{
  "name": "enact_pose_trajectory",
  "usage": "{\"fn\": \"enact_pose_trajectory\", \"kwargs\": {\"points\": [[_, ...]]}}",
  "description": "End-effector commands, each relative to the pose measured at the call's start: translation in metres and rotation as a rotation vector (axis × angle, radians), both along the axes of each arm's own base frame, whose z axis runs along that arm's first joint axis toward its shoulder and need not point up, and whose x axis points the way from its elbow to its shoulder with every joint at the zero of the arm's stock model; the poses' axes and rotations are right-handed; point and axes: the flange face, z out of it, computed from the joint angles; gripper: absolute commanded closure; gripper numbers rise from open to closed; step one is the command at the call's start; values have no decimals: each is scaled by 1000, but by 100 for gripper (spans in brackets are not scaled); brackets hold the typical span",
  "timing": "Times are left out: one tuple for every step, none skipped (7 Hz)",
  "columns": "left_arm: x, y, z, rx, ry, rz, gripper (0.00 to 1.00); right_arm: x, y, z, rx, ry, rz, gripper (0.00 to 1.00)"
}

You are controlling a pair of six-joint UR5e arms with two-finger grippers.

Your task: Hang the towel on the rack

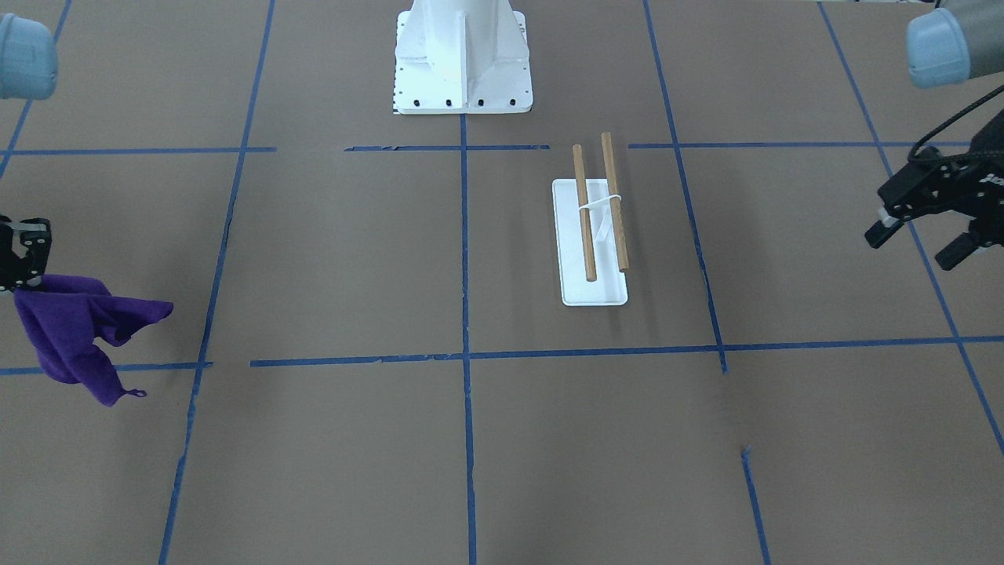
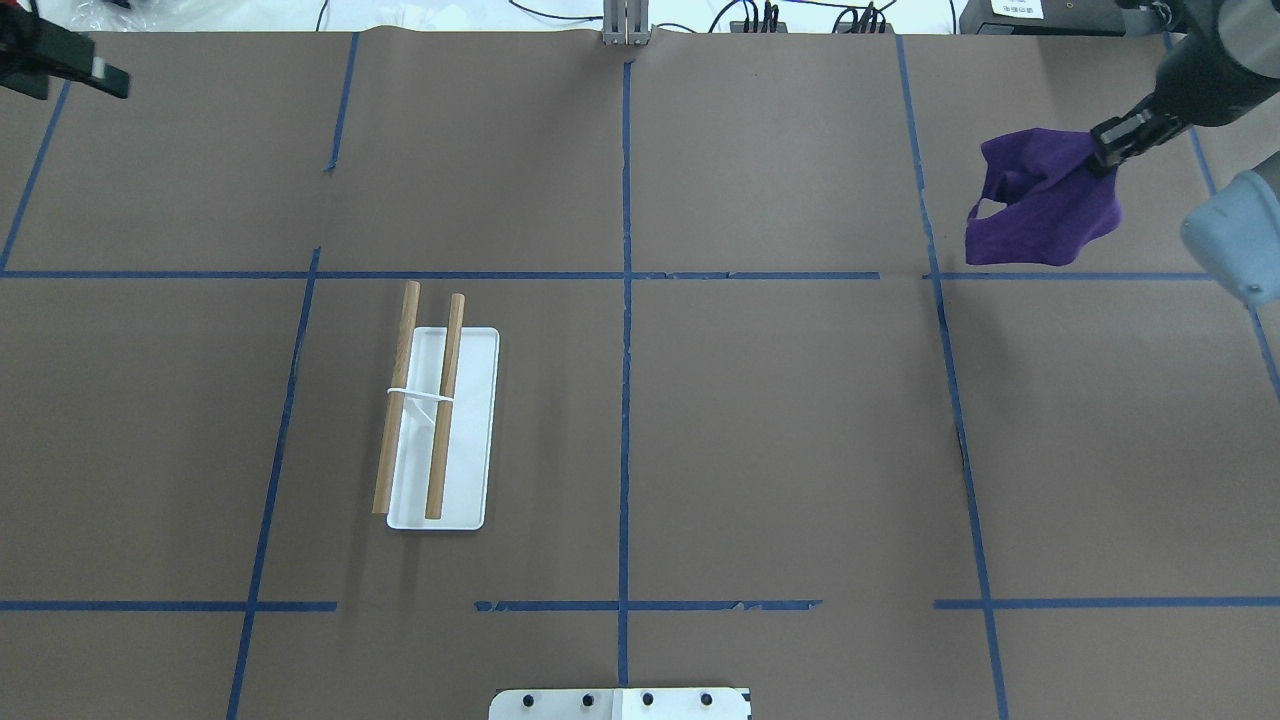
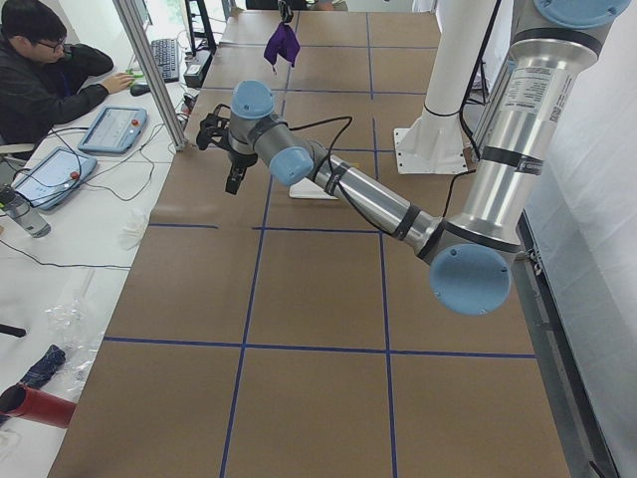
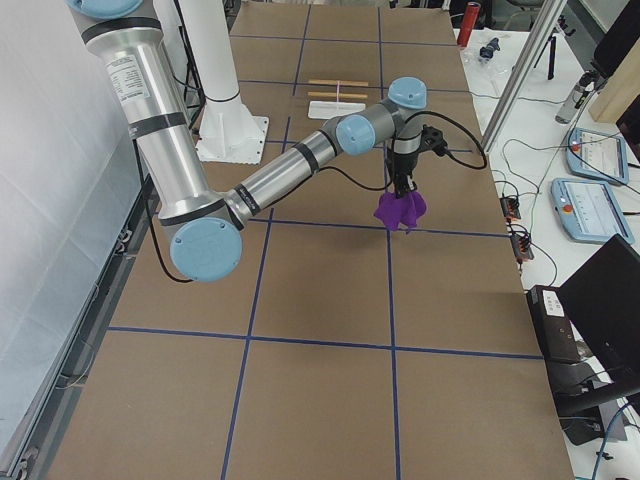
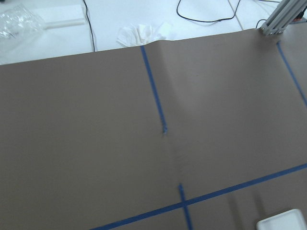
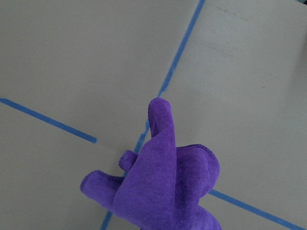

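The purple towel (image 1: 78,329) hangs bunched from my right gripper (image 1: 22,282), which is shut on its top edge and holds it above the table. In the overhead view the towel (image 2: 1045,210) and right gripper (image 2: 1102,158) are at the far right. The right wrist view shows the towel (image 6: 168,187) dangling over the tape lines. The rack (image 1: 594,235) stands near the table's middle, with a white base and two wooden rods (image 2: 435,420), both bare. My left gripper (image 1: 918,242) is open and empty, held high at the other end, far from the rack.
The white bolted robot pedestal (image 1: 463,55) stands behind the rack. Blue tape lines (image 2: 625,400) grid the brown table. An operator (image 3: 40,70) sits at a side desk with tablets. A corner of the rack's base (image 5: 283,223) shows in the left wrist view.
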Motion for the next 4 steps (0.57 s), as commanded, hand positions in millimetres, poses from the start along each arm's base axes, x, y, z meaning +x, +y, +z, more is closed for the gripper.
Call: {"fn": "enact_pose_trajectory", "kwargs": {"points": [[92, 12, -77, -245, 156, -12, 0, -45, 29, -61, 46, -67, -27, 100], [145, 25, -110, -374, 210, 7, 0, -61, 49, -83, 123, -98, -75, 100], [173, 34, -137, -458, 251, -15, 0, -82, 67, -101, 245, -142, -113, 100], [207, 45, -152, -533, 272, -34, 0, -116, 88, -110, 354, -211, -178, 100]]}}
